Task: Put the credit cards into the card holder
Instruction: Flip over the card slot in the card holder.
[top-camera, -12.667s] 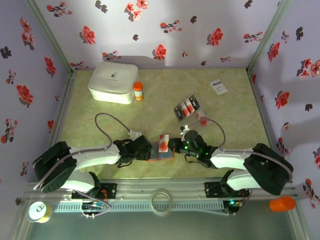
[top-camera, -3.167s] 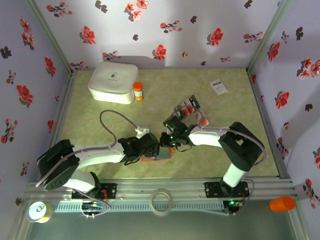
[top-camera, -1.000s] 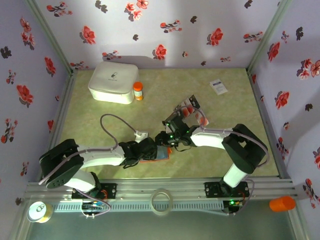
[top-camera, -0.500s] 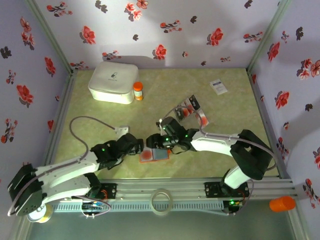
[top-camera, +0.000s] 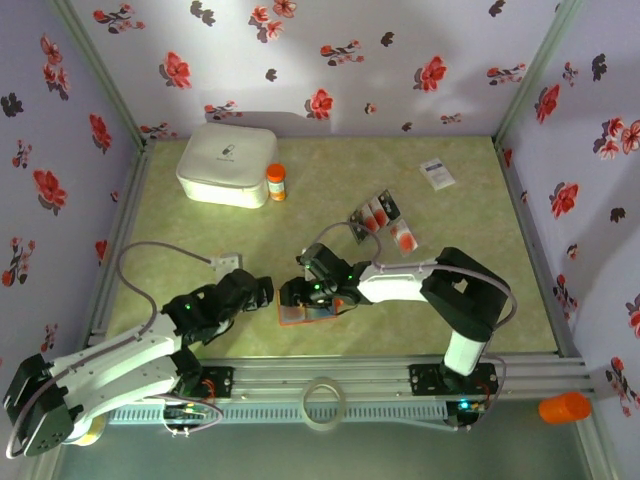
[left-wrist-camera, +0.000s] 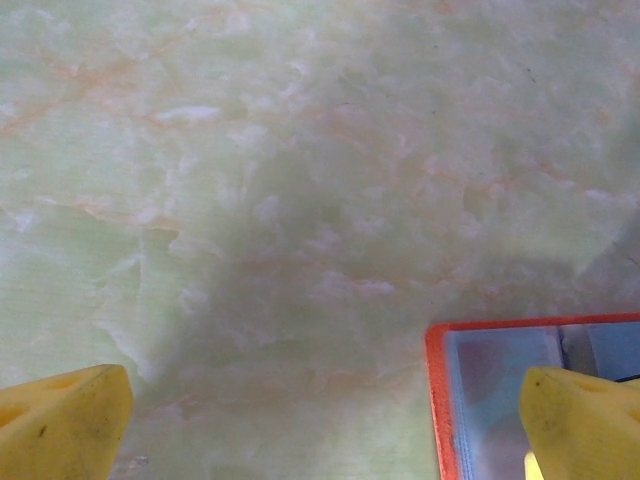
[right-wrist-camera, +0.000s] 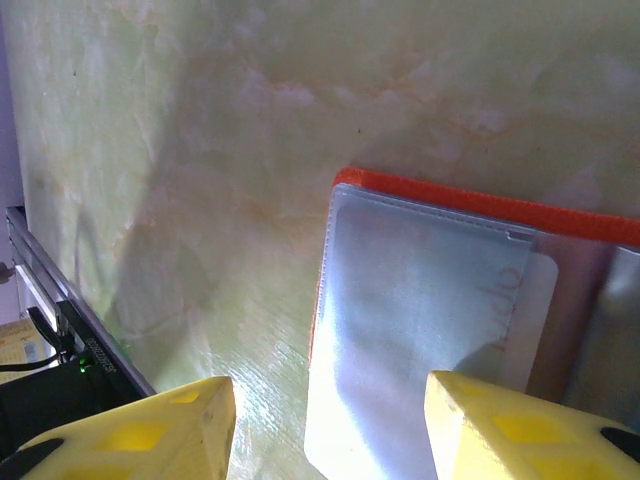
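holder: flat orange folding card holder (top-camera: 303, 314) lies open on the table's near edge, beneath right gripper (top-camera: 295, 293)
cards: dark red-blotched credit cards (top-camera: 375, 212) further back, right of holder; right arm nearer
fingers: right apart, pinching nothing; left gripper (top-camera: 257, 290) spread wide, empty

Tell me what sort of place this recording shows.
Likely a lab test booth: flower-patterned walls on a metal frame enclose a marbled green tabletop, with two robot arms bolted to a rail.
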